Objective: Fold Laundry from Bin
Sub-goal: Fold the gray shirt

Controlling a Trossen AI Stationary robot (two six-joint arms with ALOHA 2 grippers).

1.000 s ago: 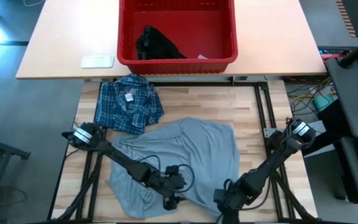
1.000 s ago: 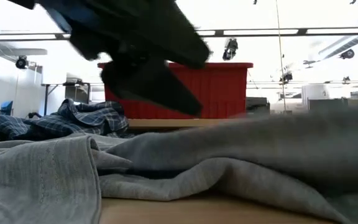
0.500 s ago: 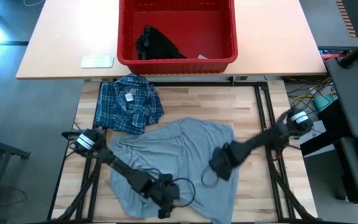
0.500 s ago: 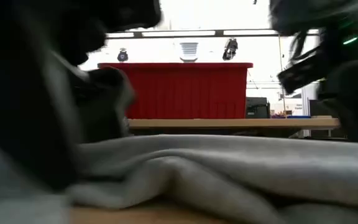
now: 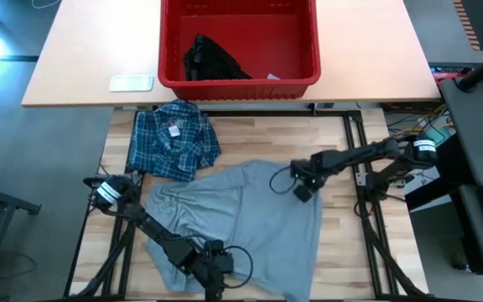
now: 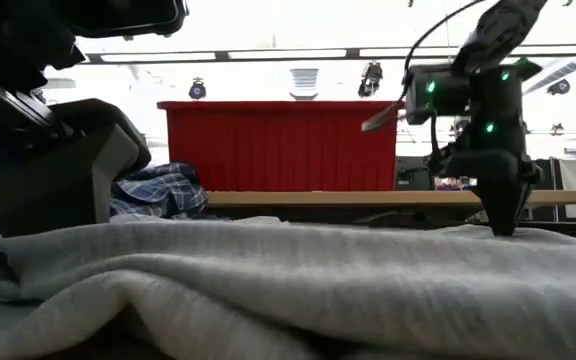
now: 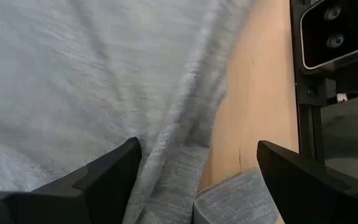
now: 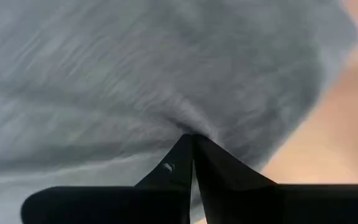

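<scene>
The light grey T-shirt [image 5: 233, 218] lies spread on the wooden table. My right gripper [image 5: 300, 191] is shut on its far right part and also shows in the low view [image 6: 506, 225]. My left gripper [image 5: 210, 273] is open, low over the T-shirt's near hem, with a ridge of grey cloth [image 7: 185, 143] between its fingers; I cannot tell whether it touches. The blue-and-white plaid shirt [image 5: 173, 138] lies crumpled at the table's far left. The red bin [image 5: 309, 50] stands on the farther table, with the small black garment [image 5: 212, 60] inside. My right gripper pinches a small pucker of the T-shirt's top surface [image 8: 188, 124] between its shut fingertips; creases run out from that spot. The fingers come from above, pointing down [image 6: 504, 205]. The T-shirt lies on the table all around the hold.
A flat white object [image 5: 131, 82] lies on the farther table, left of the bin. Bare wood [image 5: 342, 143] shows along the far edge and at the right of the T-shirt. Black frame bars [image 5: 359, 168] run along the table's sides.
My right gripper has gone from the T-shirt's near right corner toward the table's far edge, to its far right part. My left gripper has gone toward the near edge, to the hem. The T-shirt's humps have flattened in the low view.
</scene>
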